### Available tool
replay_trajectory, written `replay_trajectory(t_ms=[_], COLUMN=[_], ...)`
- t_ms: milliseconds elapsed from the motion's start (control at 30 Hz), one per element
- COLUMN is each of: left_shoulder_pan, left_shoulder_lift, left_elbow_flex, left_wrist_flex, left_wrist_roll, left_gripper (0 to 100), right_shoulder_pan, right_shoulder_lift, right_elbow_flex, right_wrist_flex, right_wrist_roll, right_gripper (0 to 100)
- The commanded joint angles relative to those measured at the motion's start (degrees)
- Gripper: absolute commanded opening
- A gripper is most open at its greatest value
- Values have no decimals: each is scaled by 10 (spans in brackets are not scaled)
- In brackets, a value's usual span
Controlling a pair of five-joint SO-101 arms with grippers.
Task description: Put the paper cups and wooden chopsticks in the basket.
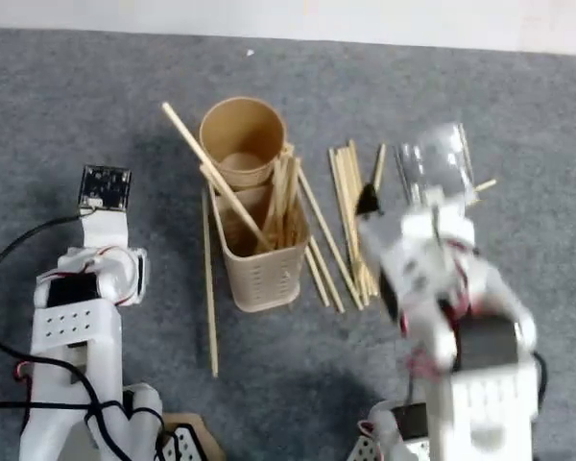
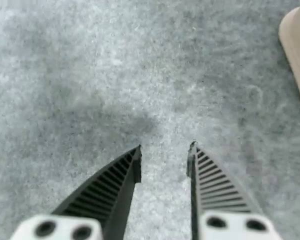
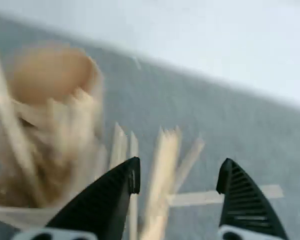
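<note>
While your right jaws stand wide apart with nothing pinched, the loose chopsticks [image 3: 162, 170] lie on the grey table [image 1: 77, 96] right under the gap between them, their ends fanning out just past the tips. A pale strip [image 3: 205, 197] runs crosswise under that same gap, too blurred to tell what it is. Off to one side of these jaws, beyond the bunch, you have the basket [image 1: 261, 259], standing upright, with the paper cup [image 1: 242, 142] mouth-up in its far end. The stowed chopsticks [image 1: 280, 202] are already inside the basket, leaning against its wall beside the cup. A long chopstick [image 1: 187, 137] slants across the cup's rim, its far end sticking out over the table. From the high view you cannot tell how close the right jaws are to the table.

Your left jaws are parted to a moderate gap and hold nothing; grey table shows between and ahead of them. A corner of the basket sits well off to one side of them, apart from both tips. Between these jaws and the basket a single chopstick [image 1: 209, 288] lies flat on the table, just beside the basket's wall.
</note>
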State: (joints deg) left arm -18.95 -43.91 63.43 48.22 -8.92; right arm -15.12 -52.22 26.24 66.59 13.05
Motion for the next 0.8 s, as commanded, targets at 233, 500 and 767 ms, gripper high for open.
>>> replay_trajectory(t_ms=[233,500,767], left_shoulder_pan=[-10,-10,-10], left_shoulder_lift=[77,190,243], left_elbow_flex=[23,-16,-44], left_wrist_flex=[-75,-100,-101], left_wrist_roll=[13,12,11], left_gripper=[182,182,182], right_shoulder_pan=[99,103,55], right_shoulder_lift=[436,606,607], right_elbow_flex=[-32,-86,-89], right_wrist_flex=[-97,-131,-132], right_wrist_roll=[80,97,100], right_gripper=[253,252,252])
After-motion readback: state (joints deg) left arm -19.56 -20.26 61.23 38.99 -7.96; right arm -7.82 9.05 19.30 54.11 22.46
